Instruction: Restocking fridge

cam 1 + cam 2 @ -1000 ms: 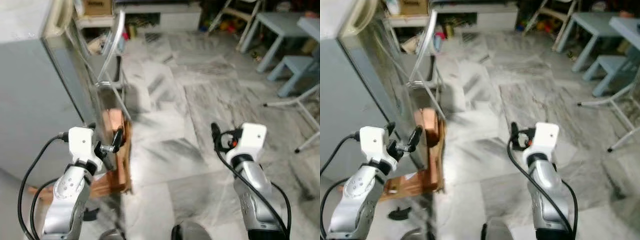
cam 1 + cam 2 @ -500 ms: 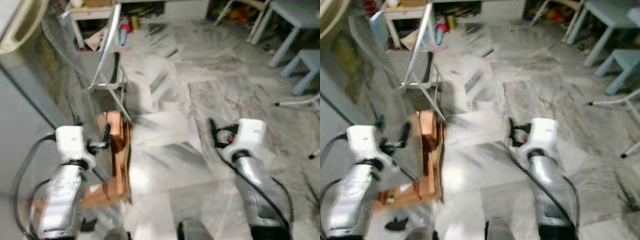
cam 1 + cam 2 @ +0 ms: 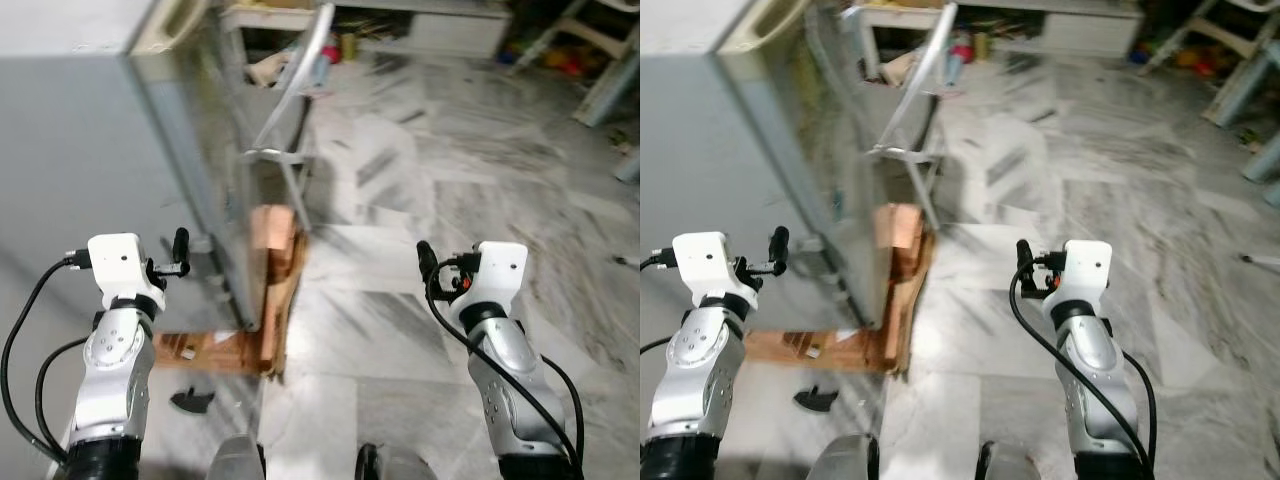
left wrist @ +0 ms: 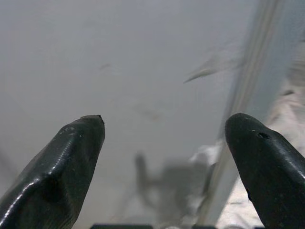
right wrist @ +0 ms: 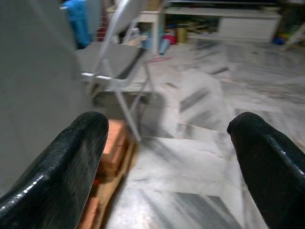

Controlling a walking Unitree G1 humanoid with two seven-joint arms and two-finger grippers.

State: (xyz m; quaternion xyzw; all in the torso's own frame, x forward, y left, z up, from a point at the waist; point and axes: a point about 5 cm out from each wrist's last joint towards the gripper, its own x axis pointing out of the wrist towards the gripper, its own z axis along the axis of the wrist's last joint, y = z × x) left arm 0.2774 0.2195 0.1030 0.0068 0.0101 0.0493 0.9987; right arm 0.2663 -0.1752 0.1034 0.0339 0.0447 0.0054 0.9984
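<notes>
The tall grey fridge (image 3: pixel 90 120) stands at my left on a wooden pallet (image 3: pixel 272 262), with a beige handle (image 3: pixel 172 22) near its top corner. My left gripper (image 4: pixel 164 129) is held up close to the fridge's grey wall, open, with nothing between its fingers (image 3: pixel 180 243). My right gripper (image 5: pixel 169 129) is raised over the marble floor to the right of the pallet, also open and empty, its fingers (image 3: pixel 423 258) pointing forward. No groceries can be made out.
A metal folding chair (image 3: pixel 292 110) stands unfolded beyond the fridge. A small black object (image 3: pixel 190 400) lies on the floor by the pallet. A low white shelf (image 3: pixel 460 25) and a blue table leg (image 3: pixel 608 80) stand at the back. Marble floor (image 3: pixel 450 180) stretches ahead and right.
The whole view has shifted, so the fridge now takes up more of the left. My left gripper now faces the fridge's grey wall instead of the pallet. Both grippers stay open.
</notes>
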